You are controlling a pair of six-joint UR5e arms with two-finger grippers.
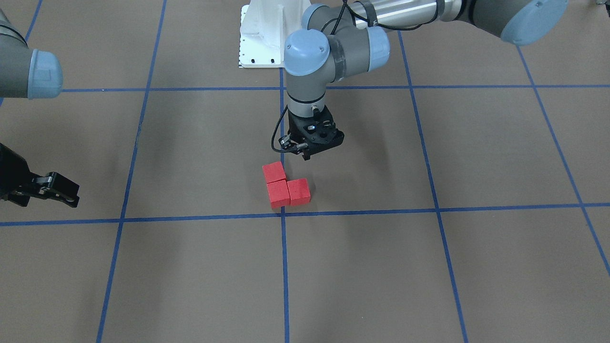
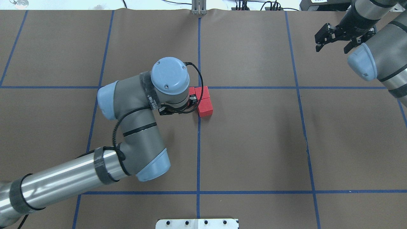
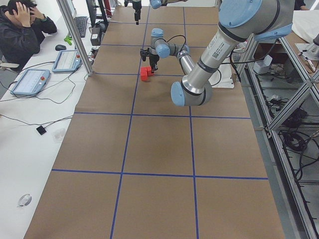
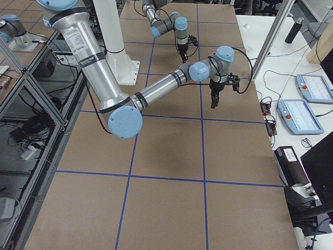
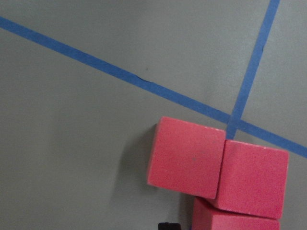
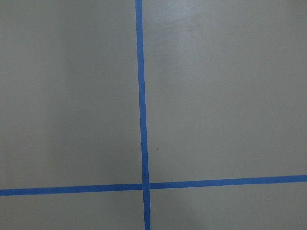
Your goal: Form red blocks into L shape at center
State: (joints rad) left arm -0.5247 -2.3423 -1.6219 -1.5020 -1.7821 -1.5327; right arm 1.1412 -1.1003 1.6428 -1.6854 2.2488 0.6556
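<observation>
Three red blocks lie touching in an L beside the center tape crossing: one behind, one at the corner, one beside it. They also show in the overhead view and fill the lower right of the left wrist view, by the crossing. My left gripper hovers just behind and above the blocks, apart from them; it looks shut and empty. My right gripper is open and empty, far off near the table's far corner.
The white robot base stands at the near table edge. The brown gridded table top with blue tape lines spreads all around. Operators' tablets and cables lie on a side bench beyond the far edge.
</observation>
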